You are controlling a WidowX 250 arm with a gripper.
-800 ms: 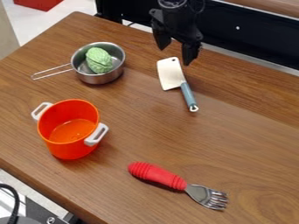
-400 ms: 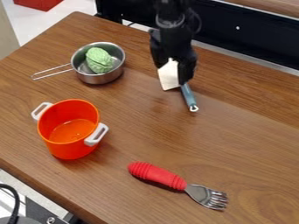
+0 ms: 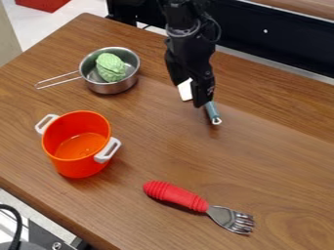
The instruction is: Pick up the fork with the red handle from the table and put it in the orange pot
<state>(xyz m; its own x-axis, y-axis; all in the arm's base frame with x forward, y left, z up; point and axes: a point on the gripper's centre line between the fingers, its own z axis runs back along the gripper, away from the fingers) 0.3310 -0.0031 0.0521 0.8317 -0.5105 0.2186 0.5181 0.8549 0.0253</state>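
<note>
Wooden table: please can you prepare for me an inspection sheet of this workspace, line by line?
Surface: brown wooden table, wood grain visible.
Nearest the gripper: cleaver, pale blade, blue-grey handle, partly hidden.
Other items: steel pan holding green ball-like object; orange pot, white handles; red-handled fork.
Gripper: open, over the cleaver; contact cannot be told.
Cables: black cable, lower-left corner.
Surroundings: black panel behind; red object, top left.
</note>
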